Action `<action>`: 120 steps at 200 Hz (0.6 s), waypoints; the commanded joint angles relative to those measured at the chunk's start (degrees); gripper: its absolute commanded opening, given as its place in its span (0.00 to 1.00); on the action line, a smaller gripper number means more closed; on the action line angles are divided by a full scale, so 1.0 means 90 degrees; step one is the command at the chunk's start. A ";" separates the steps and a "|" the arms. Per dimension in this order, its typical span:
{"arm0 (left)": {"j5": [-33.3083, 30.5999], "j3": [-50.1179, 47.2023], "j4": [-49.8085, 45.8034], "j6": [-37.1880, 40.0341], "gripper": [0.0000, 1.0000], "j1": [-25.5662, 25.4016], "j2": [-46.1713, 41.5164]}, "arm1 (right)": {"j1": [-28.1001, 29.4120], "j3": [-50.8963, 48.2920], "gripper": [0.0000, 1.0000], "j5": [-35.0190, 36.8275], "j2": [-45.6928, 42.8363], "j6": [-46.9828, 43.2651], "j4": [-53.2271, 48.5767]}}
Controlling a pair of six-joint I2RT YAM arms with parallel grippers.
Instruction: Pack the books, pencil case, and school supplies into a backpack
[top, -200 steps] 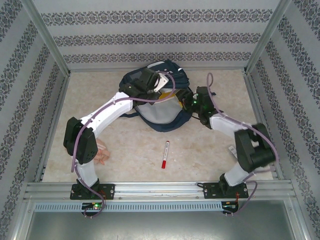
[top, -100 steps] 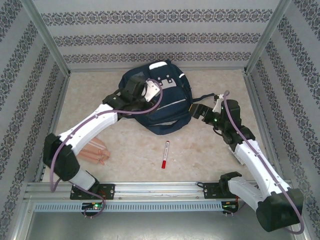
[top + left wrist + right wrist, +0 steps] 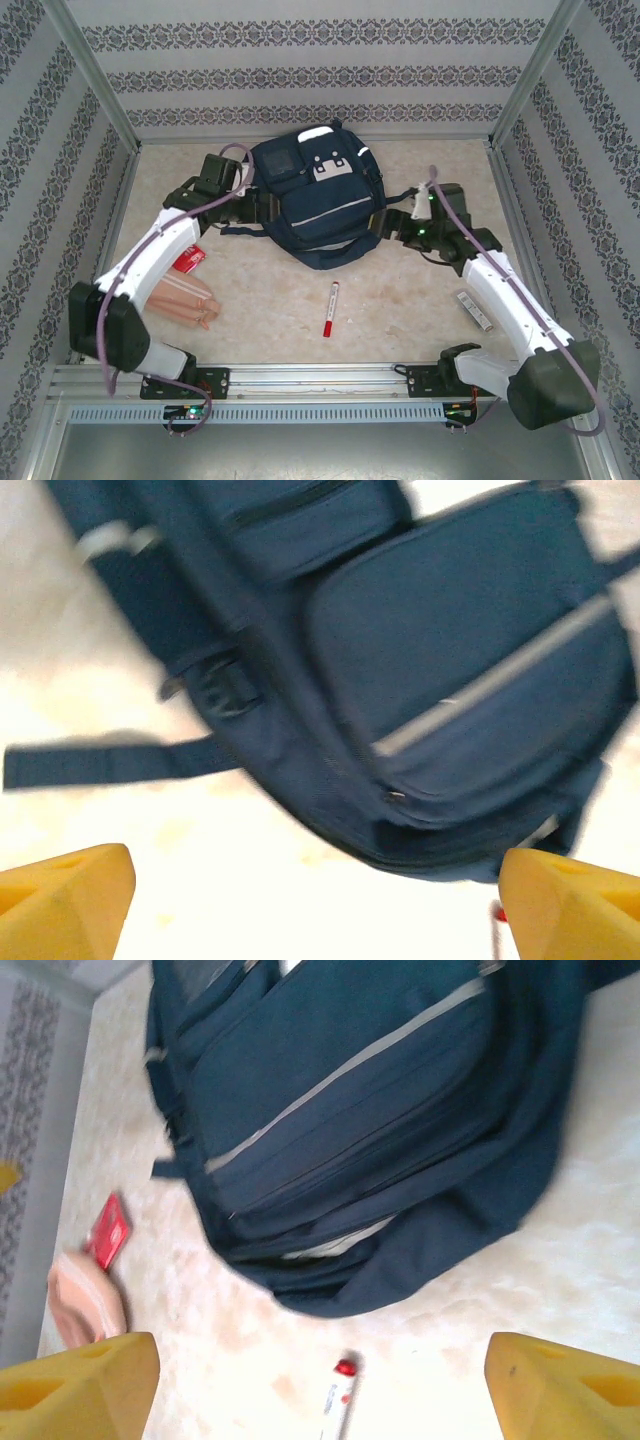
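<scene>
**Both grippers wide, nothing held**

L gripper (image 3: 312, 905): fingers spread wide, empty, by the backpack (image 3: 318, 205)'s left side. R gripper (image 3: 320, 1390): also wide, empty, by its right side. Counts: 1 backpack, far centre of table; 1 marker pen (image 3: 329, 308) in front of it; 1 pencil case (image 3: 186, 298) near-left, w/ 1 red packet (image 3: 190, 260) just beside.

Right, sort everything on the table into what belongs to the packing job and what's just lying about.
For the job:
backpack
pencil case
marker pen

Lying about:
small red packet, next to the pencil case
small pale strip, far right, too small to identify
</scene>
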 commanded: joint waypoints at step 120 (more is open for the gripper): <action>-0.0171 0.1363 0.2333 -0.2203 0.54 0.0810 0.3758 | 0.2510 0.1152 0.61 0.1202 0.2930 -0.0895 0.0690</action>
